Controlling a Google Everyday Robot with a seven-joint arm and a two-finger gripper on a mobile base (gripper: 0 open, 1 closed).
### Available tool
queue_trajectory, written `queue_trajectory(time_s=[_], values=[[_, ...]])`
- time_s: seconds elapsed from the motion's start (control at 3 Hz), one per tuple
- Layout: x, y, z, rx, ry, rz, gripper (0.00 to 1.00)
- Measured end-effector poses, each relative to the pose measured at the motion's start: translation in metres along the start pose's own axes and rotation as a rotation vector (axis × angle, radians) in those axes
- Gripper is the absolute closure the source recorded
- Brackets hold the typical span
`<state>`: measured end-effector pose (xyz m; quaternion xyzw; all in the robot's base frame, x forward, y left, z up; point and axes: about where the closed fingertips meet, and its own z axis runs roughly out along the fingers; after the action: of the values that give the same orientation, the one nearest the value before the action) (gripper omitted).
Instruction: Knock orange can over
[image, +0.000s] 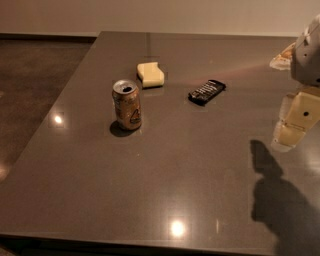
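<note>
The orange can (127, 105) stands upright on the dark grey table (165, 175), left of the middle, its silver top with the pull-tab hole facing up. My gripper (294, 126) hangs at the far right edge of the view, above the table and well to the right of the can, with nothing seen in it. Its shadow falls on the table below it.
A pale yellow sponge-like block (151, 74) lies just behind the can. A flat black wrapped bar (206, 91) lies right of the block. A light finger of my gripper hangs over the table's far right. The table's left edge borders dark floor (30, 85).
</note>
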<state>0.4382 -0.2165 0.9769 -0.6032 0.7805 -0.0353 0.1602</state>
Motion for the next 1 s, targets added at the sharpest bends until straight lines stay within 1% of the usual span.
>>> queue_trajectory(time_s=[0.33,0.67,1.0], values=[[0.0,0.0,0.0,0.0,0.0,0.0,0.0],[-0.027,-0.014,0.002,0.011,-0.054,0.014,0.0],[-0.07,-0.033,0.013,0.032,-0.118,0.023,0.0]])
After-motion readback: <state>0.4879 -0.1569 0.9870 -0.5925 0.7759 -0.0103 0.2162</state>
